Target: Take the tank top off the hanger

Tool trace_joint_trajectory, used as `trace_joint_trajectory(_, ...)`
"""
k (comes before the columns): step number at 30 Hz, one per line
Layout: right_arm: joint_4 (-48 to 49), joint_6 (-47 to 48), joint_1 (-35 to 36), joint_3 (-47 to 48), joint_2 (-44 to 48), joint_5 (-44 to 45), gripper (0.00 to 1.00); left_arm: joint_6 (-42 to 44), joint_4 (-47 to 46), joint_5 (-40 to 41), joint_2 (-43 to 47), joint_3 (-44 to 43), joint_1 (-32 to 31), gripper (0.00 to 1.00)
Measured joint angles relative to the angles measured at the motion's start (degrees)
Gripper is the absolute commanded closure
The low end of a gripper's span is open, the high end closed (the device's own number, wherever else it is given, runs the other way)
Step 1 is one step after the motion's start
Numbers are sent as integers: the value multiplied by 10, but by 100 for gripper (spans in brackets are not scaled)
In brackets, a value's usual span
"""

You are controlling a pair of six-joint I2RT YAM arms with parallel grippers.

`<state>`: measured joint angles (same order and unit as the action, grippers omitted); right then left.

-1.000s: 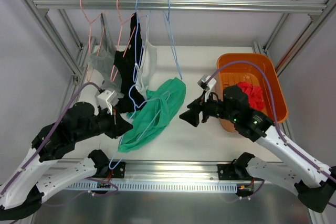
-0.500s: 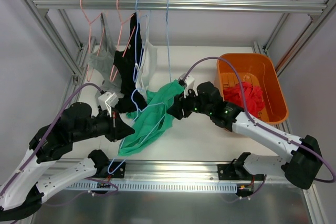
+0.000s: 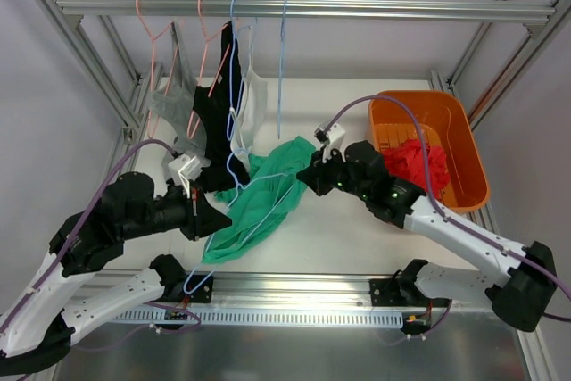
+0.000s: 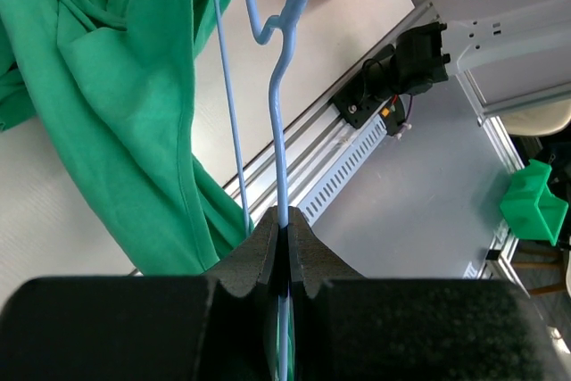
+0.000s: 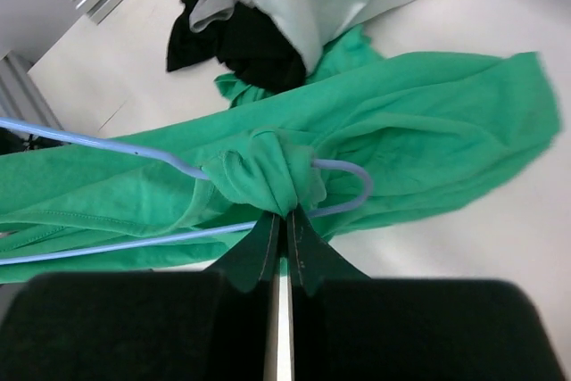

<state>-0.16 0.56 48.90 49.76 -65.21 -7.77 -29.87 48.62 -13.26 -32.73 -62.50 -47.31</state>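
The green tank top [image 3: 268, 202] hangs above the table between my two arms, still threaded on a light blue wire hanger [image 4: 278, 131]. My left gripper [image 3: 210, 219] is shut on the hanger's wire, which runs straight up out of the jaws [image 4: 285, 220]. My right gripper [image 3: 306, 176] is shut on a bunched fold of the tank top [image 5: 268, 176] where it wraps the hanger's rounded end [image 5: 352, 176]. In the right wrist view the jaw tips [image 5: 285, 216] pinch the green cloth just below the wire.
An orange bin [image 3: 464, 144] at the right holds a red garment [image 3: 419, 162]. The overhead rail [image 3: 303, 8] carries hangers with grey [image 3: 174, 104], black [image 3: 214, 122] and white [image 3: 252, 100] garments, plus an empty blue hanger [image 3: 282, 69].
My right arm swung left from beside the bin to the tank top, and its open jaws shut on the cloth. The left gripper kept its hold on the hanger.
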Motion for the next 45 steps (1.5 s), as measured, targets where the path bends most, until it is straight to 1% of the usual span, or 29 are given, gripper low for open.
trace_joint_trajectory(4, -45, 15, -18, 3, 75, 59, 100, 9, -4, -19, -8, 0, 0, 100)
trace_joint_trajectory(8, -89, 31, -81, 27, 122, 100, 100, 26, -3, -57, -41, -14, 0, 100)
trace_joint_trajectory(10, -107, 36, -120, 38, 130, 108, 100, 38, -10, -89, -71, -46, 0, 100)
trace_joint_trajectory(13, -144, 37, -176, 43, 135, 110, 100, 54, -37, -130, -119, -122, 0, 100)
trace_joint_trajectory(17, -231, 22, -227, 63, 143, 112, 100, 80, -83, -163, -169, -222, 0, 100)
trace_joint_trajectory(19, -262, 14, -243, 80, 150, 99, 100, 95, -121, -181, -190, -254, -1, 100)
trace_joint_trajectory(21, -281, 5, -252, 95, 171, 60, 100, 106, -171, -191, -205, -266, -9, 100)
trace_joint_trajectory(22, -284, -3, -253, 99, 185, 26, 100, 116, -205, -193, -211, -264, -18, 100)
trace_joint_trajectory(24, -273, -22, -254, 101, 216, -66, 100, 146, -293, -184, -219, -240, -42, 100)
trace_joint_trajectory(25, -264, -36, -254, 100, 236, -134, 100, 164, -339, -176, -223, -221, -57, 100)
trace_joint_trajectory(26, -260, -42, -253, 100, 243, -160, 100, 179, -374, -166, -225, -204, -67, 100)
trace_joint_trajectory(29, -254, -59, -249, 98, 283, -248, 100, 251, -505, -116, -261, -161, -99, 100)
trace_joint_trajectory(31, -268, -59, -249, 97, 309, -281, 100, 298, -605, -67, -301, -140, -107, 100)
trace_joint_trajectory(33, -286, -57, -248, 95, 326, -301, 100, 343, -709, -9, -331, -102, -108, 100)
trace_joint_trajectory(36, -302, -57, -246, 73, 335, -315, 100, 403, -838, 63, -358, -46, -108, 100)
trace_joint_trajectory(39, -315, -57, -239, 29, 328, -305, 100, 443, -924, 130, -378, -29, -108, 100)
trace_joint_trajectory(41, -317, -60, -230, 0, 317, -290, 100, 458, -977, 147, -377, -20, -107, 100)
trace_joint_trajectory(44, -311, -67, -203, -38, 287, -255, 100, 468, -1054, 150, -360, 10, -108, 100)
trace_joint_trajectory(45, -311, -68, -192, -44, 279, -245, 96, 467, -1069, 151, -352, 19, -108, 100)
